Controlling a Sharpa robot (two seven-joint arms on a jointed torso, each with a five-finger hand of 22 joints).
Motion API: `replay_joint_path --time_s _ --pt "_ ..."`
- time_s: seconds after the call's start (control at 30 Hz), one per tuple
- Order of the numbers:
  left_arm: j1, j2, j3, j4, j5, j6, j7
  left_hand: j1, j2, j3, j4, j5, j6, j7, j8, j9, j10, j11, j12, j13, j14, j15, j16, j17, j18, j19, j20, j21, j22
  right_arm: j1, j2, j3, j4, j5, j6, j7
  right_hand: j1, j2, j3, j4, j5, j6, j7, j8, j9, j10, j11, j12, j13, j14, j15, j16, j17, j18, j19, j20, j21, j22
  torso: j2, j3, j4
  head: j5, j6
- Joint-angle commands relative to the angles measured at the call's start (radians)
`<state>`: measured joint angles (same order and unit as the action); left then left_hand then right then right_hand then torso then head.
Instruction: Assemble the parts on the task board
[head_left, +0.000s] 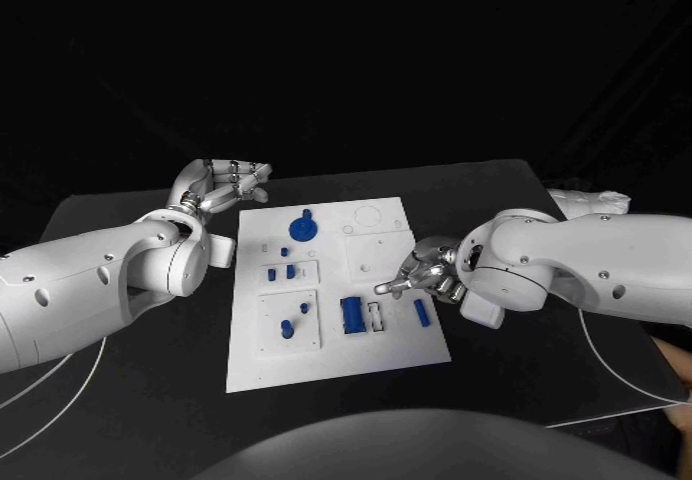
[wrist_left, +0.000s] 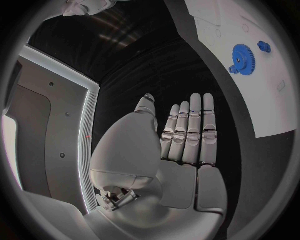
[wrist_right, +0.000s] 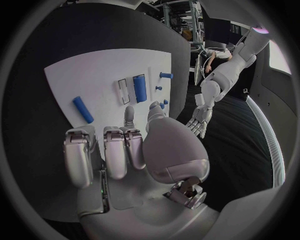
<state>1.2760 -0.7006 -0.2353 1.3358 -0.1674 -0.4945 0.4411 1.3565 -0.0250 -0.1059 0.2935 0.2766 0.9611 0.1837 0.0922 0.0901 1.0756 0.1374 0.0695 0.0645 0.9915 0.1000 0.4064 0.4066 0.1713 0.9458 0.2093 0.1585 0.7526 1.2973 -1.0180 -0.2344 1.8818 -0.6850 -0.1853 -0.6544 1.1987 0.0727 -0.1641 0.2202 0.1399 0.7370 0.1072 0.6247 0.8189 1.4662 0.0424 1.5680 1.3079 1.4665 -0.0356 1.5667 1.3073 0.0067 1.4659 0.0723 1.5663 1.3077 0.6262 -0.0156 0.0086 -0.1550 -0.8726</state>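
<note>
One loose blue rod (head_left: 421, 312) lies flat on the task board (head_left: 375, 355) near its right edge, long axis running along that edge, just beside my right hand (head_left: 423, 272). That hand hovers over the board holding nothing, fingers partly curled, and it's far nearer. My left hand (head_left: 228, 185) sits off the board's far left corner, fingers straight, empty.

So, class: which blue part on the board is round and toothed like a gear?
The blue gear near the board's far edge, close to the left hand. It is a flat toothed disc; the other blue parts are bars or small pegs.
</note>
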Motion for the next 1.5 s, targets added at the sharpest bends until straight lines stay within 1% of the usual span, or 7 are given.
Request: replay_joint_path --time_s 0.03,0.27,0.33,0.5,0.83,1.0,1.5 --pt "0.001 0.001 0.001 0.002 -0.004 0.013 0.005 0.001 0.012 -0.007 -0.001 0.005 -0.008 -0.001 0.006 0.002 -0.005 0.001 0.002 0.001 -0.005 0.000 -0.002 -0.002 0.011 0.006 0.004 -0.005 -0.002 0.002 -0.038 -0.002 0.021 -0.160 -0.014 -0.013 0.003 -0.007 0.000 -0.007 0.018 0.009 0.013 -0.050 -0.047 0.105 0.012 0.003 0.263 0.104 0.014 0.004 0.264 -0.007 0.105 0.013 0.004 0.263 0.000 0.0007 -0.0010 -0.017 0.000" --pt "0.001 0.000 0.001 0.002 -0.004 0.011 0.004 0.001 0.012 -0.007 -0.001 0.005 -0.008 -0.001 0.006 0.002 -0.005 0.001 0.002 0.001 -0.005 0.000 -0.002 -0.002 0.011 0.006 0.004 -0.005 -0.002 -0.013 -0.122 -0.002 0.056 -0.303 0.037 -0.077 0.002 -0.015 0.009 -0.017 0.050 0.005 0.042 -0.165 -0.159 0.105 0.038 0.003 0.263 0.104 0.037 0.004 0.264 -0.007 0.105 0.036 0.004 0.263 0.000 0.0011 0.0001 -0.051 0.000" --pt "0.001 0.001 0.001 0.002 -0.004 0.011 0.003 0.001 0.012 -0.007 -0.001 0.005 -0.008 -0.001 0.006 0.002 -0.005 0.001 0.002 0.001 -0.005 0.000 -0.002 -0.002 0.011 0.006 0.004 -0.005 -0.002 -0.018 -0.137 -0.002 0.061 -0.322 0.050 -0.090 0.004 -0.017 0.015 -0.020 0.060 0.009 0.045 -0.184 -0.182 0.105 0.043 0.003 0.263 0.104 0.041 0.004 0.264 -0.007 0.105 0.040 0.004 0.263 0.000 0.0017 -0.0004 -0.056 0.000" --pt "0.001 0.004 0.001 0.000 -0.004 0.012 0.003 0.001 0.012 -0.007 -0.001 0.005 -0.008 -0.001 0.006 0.002 -0.005 0.001 0.002 0.001 -0.005 0.000 -0.002 -0.002 0.011 0.006 0.004 -0.005 -0.002 -0.033 -0.152 -0.002 0.065 -0.348 0.068 -0.108 0.006 -0.021 0.023 -0.027 0.073 0.013 0.050 -0.206 -0.208 0.105 0.047 0.003 0.263 0.104 0.045 0.004 0.264 -0.007 0.105 0.045 0.004 0.263 0.000 0.0012 -0.0012 -0.063 0.000" --pt "0.001 0.001 0.001 0.002 -0.004 0.014 0.003 0.001 0.012 -0.007 -0.001 0.005 -0.008 -0.001 0.006 0.002 -0.005 0.001 0.002 0.001 -0.005 0.000 -0.002 -0.002 0.011 0.006 0.004 -0.005 -0.002 -0.080 -0.126 -0.002 0.041 -0.431 0.072 -0.118 0.015 -0.032 0.041 -0.043 0.108 0.014 0.051 -0.219 -0.230 0.105 0.049 0.003 0.263 0.104 0.048 0.004 0.264 -0.007 0.105 0.049 0.004 0.263 0.002 0.0030 0.0016 -0.060 0.000" --pt "0.001 -0.002 0.001 0.002 -0.004 0.013 0.002 0.001 0.012 -0.007 -0.001 0.005 -0.008 -0.001 0.006 0.002 -0.005 0.001 0.002 0.001 -0.005 0.000 -0.002 -0.002 0.011 0.006 0.004 -0.005 -0.002 -0.097 -0.105 -0.002 0.026 -0.456 0.073 -0.116 0.025 -0.037 0.052 -0.054 0.113 0.014 0.051 -0.219 -0.235 0.105 0.049 0.003 0.263 0.104 0.048 0.004 0.264 -0.007 0.105 0.050 0.004 0.263 0.001 0.0023 -0.0007 -0.056 0.000" --pt "0.001 -0.003 0.001 0.003 -0.005 0.015 0.002 0.002 0.013 -0.009 -0.001 0.006 -0.008 -0.001 0.007 0.002 -0.005 0.001 0.003 0.001 -0.006 0.000 -0.001 -0.002 0.011 0.006 0.004 -0.006 -0.003 -0.114 -0.063 -0.002 -0.010 -0.496 0.094 -0.121 0.039 -0.026 0.082 -0.069 0.114 0.032 0.050 -0.214 -0.244 0.105 0.048 0.003 0.263 0.104 0.048 0.004 0.264 -0.007 0.105 0.050 0.004 0.263 0.001 0.0017 0.0013 -0.053 0.000"
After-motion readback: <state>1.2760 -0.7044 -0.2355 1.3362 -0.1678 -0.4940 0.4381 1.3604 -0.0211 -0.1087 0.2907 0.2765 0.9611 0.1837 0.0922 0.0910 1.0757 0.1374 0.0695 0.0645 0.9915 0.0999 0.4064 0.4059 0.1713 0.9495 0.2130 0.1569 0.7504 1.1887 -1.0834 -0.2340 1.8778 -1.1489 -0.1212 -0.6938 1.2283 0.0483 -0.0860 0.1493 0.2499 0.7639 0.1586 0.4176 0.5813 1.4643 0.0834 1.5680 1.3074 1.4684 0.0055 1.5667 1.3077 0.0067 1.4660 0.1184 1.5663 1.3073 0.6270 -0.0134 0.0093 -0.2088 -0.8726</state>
